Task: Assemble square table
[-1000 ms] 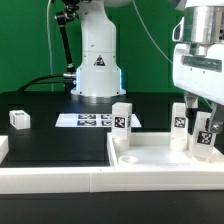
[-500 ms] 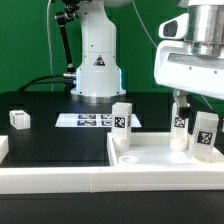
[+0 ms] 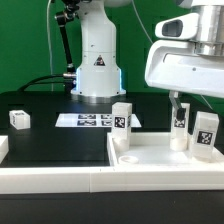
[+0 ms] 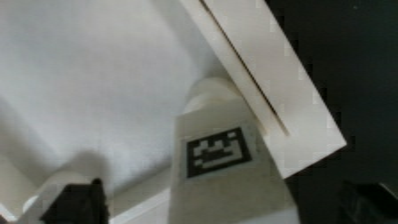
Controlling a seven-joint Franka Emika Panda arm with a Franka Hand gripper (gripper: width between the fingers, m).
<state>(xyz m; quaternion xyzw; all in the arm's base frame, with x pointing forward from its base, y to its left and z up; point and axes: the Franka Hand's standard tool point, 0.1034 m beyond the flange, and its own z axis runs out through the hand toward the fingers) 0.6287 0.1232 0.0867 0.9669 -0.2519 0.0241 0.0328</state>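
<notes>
Right, gripper (image 3: 193, 98) has let go: jaws wide, nothing in them, hanging just above the end leg (image 3: 206, 133) at the exterior view's right. That leg stands on its own on the square table top (image 3: 150, 158), so it looks placed. Second leg (image 3: 180, 125) is upright just beside it, third leg (image 3: 122, 120) further along the top. Fourth leg (image 3: 19, 118) sits loose on the black table (image 3: 50, 140), well apart, so probably next. Marker board (image 3: 85, 120) lies by the robot base (image 3: 97, 65), with a green backdrop (image 3: 140, 40) behind.

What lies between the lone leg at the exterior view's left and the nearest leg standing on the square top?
The marker board lies flat on the black surface between lone leg and standing leg, as the exterior view shows.
</notes>
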